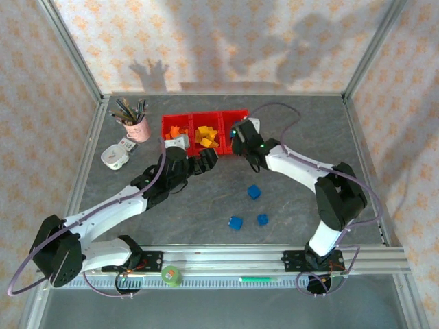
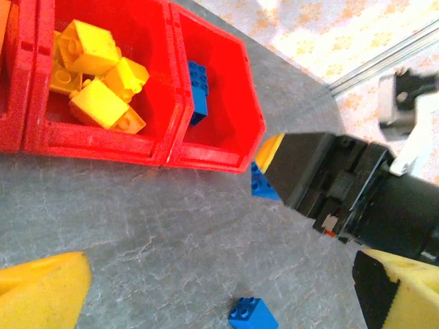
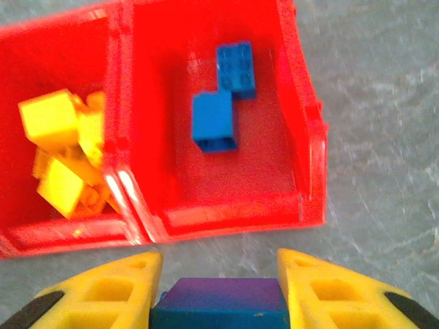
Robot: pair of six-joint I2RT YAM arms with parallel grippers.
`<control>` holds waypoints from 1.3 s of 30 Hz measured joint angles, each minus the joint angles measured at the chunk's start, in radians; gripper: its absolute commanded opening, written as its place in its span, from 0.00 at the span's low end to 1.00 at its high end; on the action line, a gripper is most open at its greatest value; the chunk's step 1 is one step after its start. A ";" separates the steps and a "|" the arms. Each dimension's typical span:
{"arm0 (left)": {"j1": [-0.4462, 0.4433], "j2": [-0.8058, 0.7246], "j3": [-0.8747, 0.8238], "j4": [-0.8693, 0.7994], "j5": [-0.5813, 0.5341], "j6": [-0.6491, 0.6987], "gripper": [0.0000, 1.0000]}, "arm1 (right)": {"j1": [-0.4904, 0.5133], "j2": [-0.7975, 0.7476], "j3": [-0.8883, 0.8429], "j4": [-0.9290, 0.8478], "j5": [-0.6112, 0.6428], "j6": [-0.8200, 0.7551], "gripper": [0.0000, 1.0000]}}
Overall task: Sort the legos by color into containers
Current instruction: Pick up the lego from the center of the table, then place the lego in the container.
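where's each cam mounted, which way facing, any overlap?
Top external: above and behind, looking down at the table; left arm and right arm show.
Left wrist: faces red tray and right gripper; own fingers at bottom corners.
Right wrist: faces the tray; own fingers pinch a blue brick.
Shared: both wrist views show the yellow bricks.

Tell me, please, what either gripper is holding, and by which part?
The right gripper pinches a blue lego by two opposite sides, just outside the containers. The open left gripper holds nothing.
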 measured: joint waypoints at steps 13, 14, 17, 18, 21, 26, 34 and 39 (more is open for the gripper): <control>0.057 0.079 0.071 -0.009 -0.010 0.029 0.99 | -0.080 0.351 0.407 -0.042 0.010 -0.067 0.38; 0.065 0.082 0.071 -0.009 -0.010 0.029 0.99 | -0.085 0.380 0.439 -0.050 0.013 -0.071 0.39; 0.085 0.088 0.071 -0.010 0.000 0.033 0.99 | -0.099 0.457 0.532 -0.074 0.023 -0.084 0.41; 0.092 0.089 0.072 -0.010 0.006 0.035 0.99 | -0.103 0.478 0.563 -0.082 0.028 -0.089 0.42; 0.103 0.089 0.072 -0.010 0.013 0.041 0.99 | -0.110 0.534 0.641 -0.095 0.044 -0.099 0.43; 0.116 0.101 0.082 -0.013 0.023 0.055 0.99 | -0.116 0.590 0.715 -0.116 0.055 -0.109 0.47; 0.119 0.114 0.095 -0.019 0.039 0.056 0.99 | -0.119 0.596 0.745 -0.138 0.056 -0.129 0.56; 0.119 0.113 0.104 -0.027 0.043 0.060 0.99 | -0.119 0.561 0.697 -0.133 0.029 -0.131 0.59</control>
